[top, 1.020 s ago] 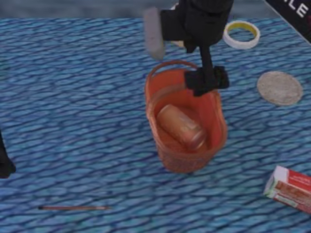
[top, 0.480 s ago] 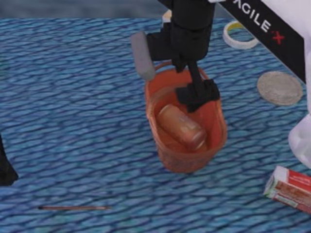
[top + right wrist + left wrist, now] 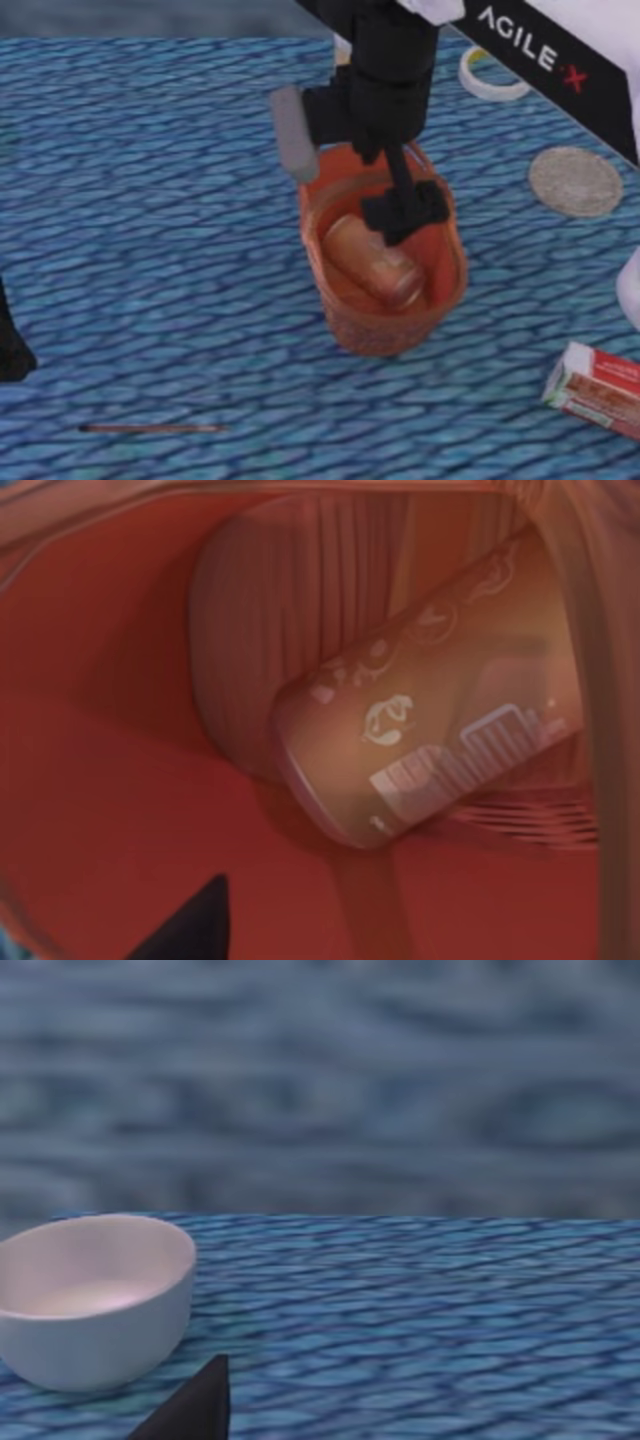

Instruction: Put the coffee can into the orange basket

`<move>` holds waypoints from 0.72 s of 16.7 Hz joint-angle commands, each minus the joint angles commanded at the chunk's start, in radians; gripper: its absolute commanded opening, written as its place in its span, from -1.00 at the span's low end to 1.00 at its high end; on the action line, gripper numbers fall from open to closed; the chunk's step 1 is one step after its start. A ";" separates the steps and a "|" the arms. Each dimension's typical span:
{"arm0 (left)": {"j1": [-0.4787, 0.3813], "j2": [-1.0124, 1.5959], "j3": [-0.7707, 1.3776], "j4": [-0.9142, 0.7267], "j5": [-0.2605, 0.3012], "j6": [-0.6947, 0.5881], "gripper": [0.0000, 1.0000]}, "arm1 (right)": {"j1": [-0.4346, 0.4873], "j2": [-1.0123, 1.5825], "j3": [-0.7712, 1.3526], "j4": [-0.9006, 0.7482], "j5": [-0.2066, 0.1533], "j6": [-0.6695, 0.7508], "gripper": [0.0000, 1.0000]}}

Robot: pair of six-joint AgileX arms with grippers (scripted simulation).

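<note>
The coffee can (image 3: 375,262) lies on its side inside the orange basket (image 3: 385,335), which stands mid-table. Nothing grips the can. My right gripper (image 3: 405,212) hangs open over the far half of the basket, just above the can's upper end. In the right wrist view the can (image 3: 440,740) fills the middle, pale markings up, against the basket's red inner wall (image 3: 120,730). One dark fingertip (image 3: 200,920) shows and it holds nothing. My left gripper (image 3: 12,350) is parked at the table's left edge, open.
A white and yellow tape ring (image 3: 490,80) and a grey disc (image 3: 575,182) lie at the back right. A red and white box (image 3: 595,388) sits at the front right and a thin stick (image 3: 150,428) at the front left. The left wrist view shows a white bowl (image 3: 90,1300).
My right gripper has come forward and a little left, from over the basket's far rim to above the can. The can and basket have stayed put.
</note>
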State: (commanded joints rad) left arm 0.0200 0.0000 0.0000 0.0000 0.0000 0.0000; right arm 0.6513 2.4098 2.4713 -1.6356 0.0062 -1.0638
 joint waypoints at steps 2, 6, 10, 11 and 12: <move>0.000 0.000 0.000 0.000 0.000 0.000 1.00 | 0.000 -0.012 -0.032 0.025 0.000 0.000 1.00; 0.000 0.000 0.000 0.000 0.000 0.000 1.00 | 0.000 -0.013 -0.033 0.026 0.000 0.000 0.85; 0.000 0.000 0.000 0.000 0.000 0.000 1.00 | 0.000 -0.013 -0.033 0.026 0.000 0.000 0.25; 0.000 0.000 0.000 0.000 0.000 0.000 1.00 | 0.000 -0.013 -0.033 0.026 0.000 0.000 0.10; 0.000 0.000 0.000 0.000 0.000 0.000 1.00 | 0.000 -0.013 -0.033 0.026 0.000 0.000 -0.06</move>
State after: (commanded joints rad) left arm 0.0200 0.0000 0.0000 0.0000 0.0000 0.0000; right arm 0.6518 2.3972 2.4381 -1.6093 0.0061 -1.0637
